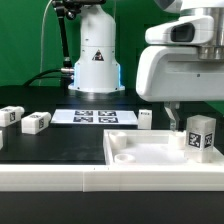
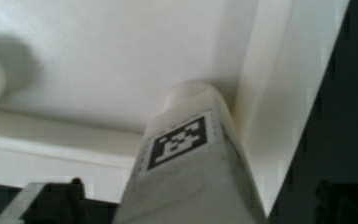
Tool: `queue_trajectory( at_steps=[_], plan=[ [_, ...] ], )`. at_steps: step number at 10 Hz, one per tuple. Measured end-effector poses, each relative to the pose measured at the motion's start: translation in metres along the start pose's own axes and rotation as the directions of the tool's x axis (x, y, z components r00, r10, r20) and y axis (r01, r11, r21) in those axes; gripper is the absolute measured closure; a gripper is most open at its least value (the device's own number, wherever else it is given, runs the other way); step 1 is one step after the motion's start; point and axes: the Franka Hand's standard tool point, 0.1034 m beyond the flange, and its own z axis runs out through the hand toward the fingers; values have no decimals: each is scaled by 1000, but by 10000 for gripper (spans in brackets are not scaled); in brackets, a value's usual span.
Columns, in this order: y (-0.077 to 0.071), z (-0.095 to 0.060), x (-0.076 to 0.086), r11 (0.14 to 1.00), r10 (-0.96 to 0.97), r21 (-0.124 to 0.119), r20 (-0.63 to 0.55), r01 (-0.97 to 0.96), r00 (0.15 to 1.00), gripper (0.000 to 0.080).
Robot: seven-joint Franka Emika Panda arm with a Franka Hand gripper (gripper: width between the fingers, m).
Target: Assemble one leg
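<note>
One leg (image 1: 200,135), a chunky white block with a square tag, stands upright in the corner of the large white panel (image 1: 140,150) at the exterior view's right. My gripper (image 1: 197,124) hangs over it with a finger on either side. One finger (image 1: 172,118) shows a small gap from the leg. In the wrist view the leg (image 2: 185,140) rises between the two dark fingertips (image 2: 60,205), which stand apart from its sides. The gripper (image 2: 202,208) looks open. The panel (image 2: 123,60) lies below.
Four more legs lie on the black table: three at the exterior view's left (image 1: 10,116) (image 1: 36,123) and one behind the panel (image 1: 146,118). The marker board (image 1: 92,117) lies in the middle, in front of the robot base (image 1: 95,60).
</note>
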Motion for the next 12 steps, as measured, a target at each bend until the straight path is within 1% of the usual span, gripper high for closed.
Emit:
queue_trajectory(
  at_steps=[1, 2, 3, 5, 7, 8, 9, 10, 12],
  plan=[
    [1, -1, 1, 999, -45, 0, -2, 45, 999, 150],
    [4, -1, 2, 989, -145, -9, -1, 145, 989, 150],
    [6, -1, 2, 979, -206, -11, -1, 206, 979, 150],
    [7, -1, 2, 966, -259, -14, -2, 259, 966, 150],
    [7, -1, 2, 967, -255, -15, -2, 255, 967, 412],
    [6, -1, 1, 967, -255, -14, 0, 255, 967, 412],
    [6, -1, 1, 972, -234, -13, 0, 234, 972, 507],
    [6, -1, 1, 972, -234, -13, 0, 234, 972, 508],
    [6, -1, 1, 998, -59, -7, -3, 59, 998, 507]
  ],
)
